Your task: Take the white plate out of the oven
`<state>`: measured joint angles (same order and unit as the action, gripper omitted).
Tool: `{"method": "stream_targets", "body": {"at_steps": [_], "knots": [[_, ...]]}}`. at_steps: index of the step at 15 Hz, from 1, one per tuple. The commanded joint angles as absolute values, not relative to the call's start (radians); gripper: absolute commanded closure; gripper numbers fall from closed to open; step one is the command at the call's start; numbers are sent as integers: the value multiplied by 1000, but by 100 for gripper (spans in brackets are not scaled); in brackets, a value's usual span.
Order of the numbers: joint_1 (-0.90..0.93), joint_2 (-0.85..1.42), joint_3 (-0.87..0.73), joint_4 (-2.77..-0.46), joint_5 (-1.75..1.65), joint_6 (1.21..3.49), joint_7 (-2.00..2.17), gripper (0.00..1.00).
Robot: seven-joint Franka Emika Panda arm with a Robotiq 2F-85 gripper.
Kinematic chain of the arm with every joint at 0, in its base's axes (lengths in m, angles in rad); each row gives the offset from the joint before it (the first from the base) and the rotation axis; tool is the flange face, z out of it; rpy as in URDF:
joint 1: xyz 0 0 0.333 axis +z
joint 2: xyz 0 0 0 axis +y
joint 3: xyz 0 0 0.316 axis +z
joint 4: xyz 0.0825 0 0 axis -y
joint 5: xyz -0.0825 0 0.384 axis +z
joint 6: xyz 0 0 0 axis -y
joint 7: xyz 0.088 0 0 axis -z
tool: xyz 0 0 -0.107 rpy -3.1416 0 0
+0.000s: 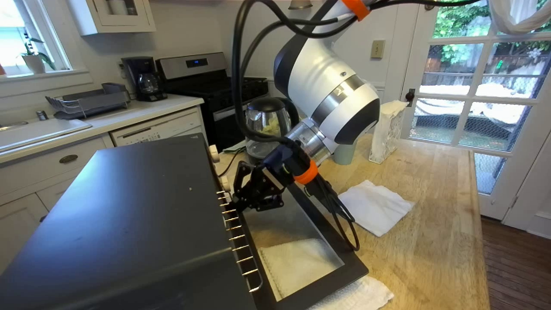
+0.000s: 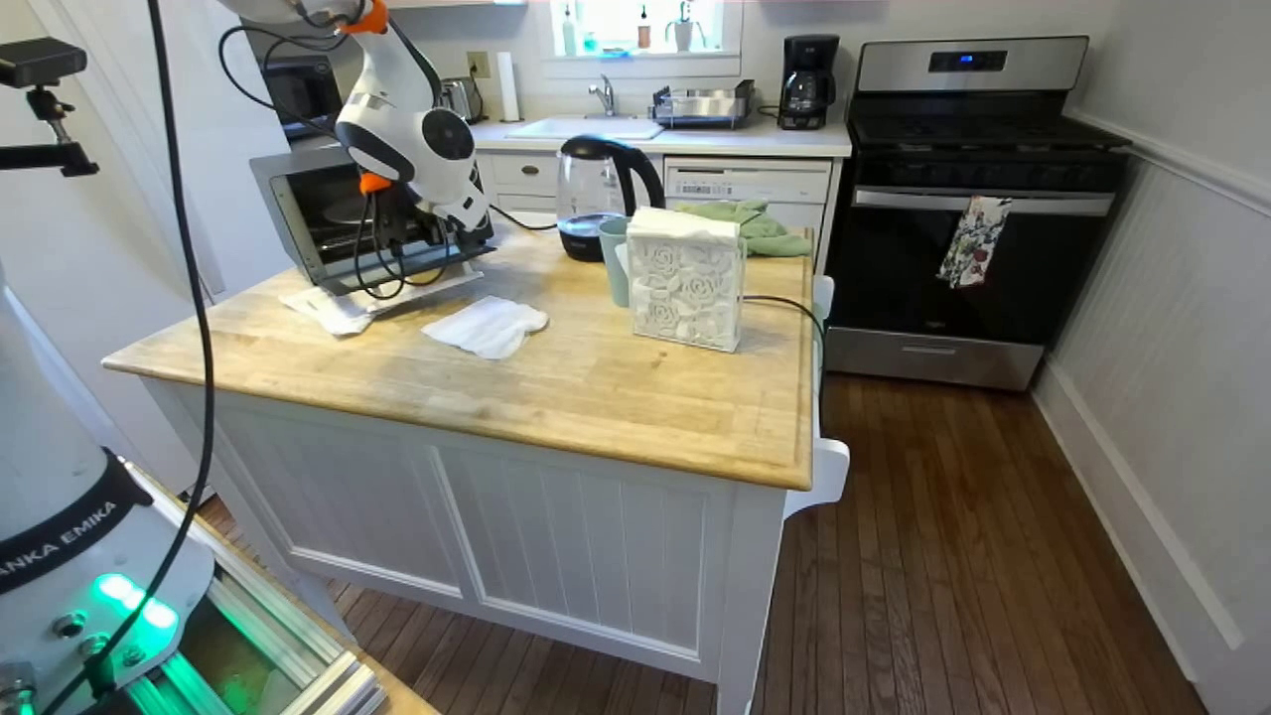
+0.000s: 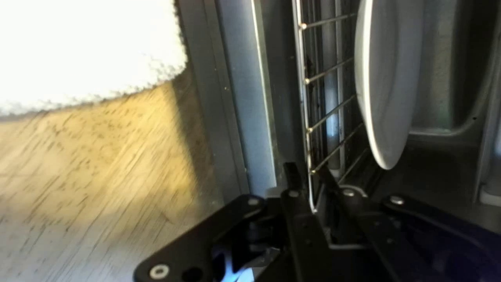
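Fingers point(image 3: 292, 178) straddle the rack's edge point(image 3: 309, 129), the white plate point(image 3: 385, 94) apart, farther in.

Daylight comes through a white-framed window point(image 1: 9, 30), burnt nearly white in both exterior views, and a white glass-paned door point(image 1: 478, 100); a bluish sheen lies atop the boxy dark grey toaster oven point(image 1: 129, 185). In an exterior view, green light glows on the white robot base point(image 2: 74, 571), and wide-angle stretch tilts straight lines near the edges. The wrist view is soft: a white textured cloth point(image 3: 86, 47) is blown out, brownish shadow edges the pale wooden tabletop point(image 3: 98, 168), and the round shallow white plate point(image 3: 391, 82) looks grey in the dim interior, its rim bright.
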<state>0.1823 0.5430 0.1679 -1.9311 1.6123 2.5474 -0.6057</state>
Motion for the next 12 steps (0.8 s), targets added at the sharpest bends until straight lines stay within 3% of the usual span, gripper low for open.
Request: {"method": "stream_targets", "body": {"at_steps": [1,10,12], "knots": [[178,514,145,-1981,1667,2540,-654,89],[180,489,125,-2022,1693,2536,-679,90],[181,490,124,-2021,1692,2536,-679,76]]}}
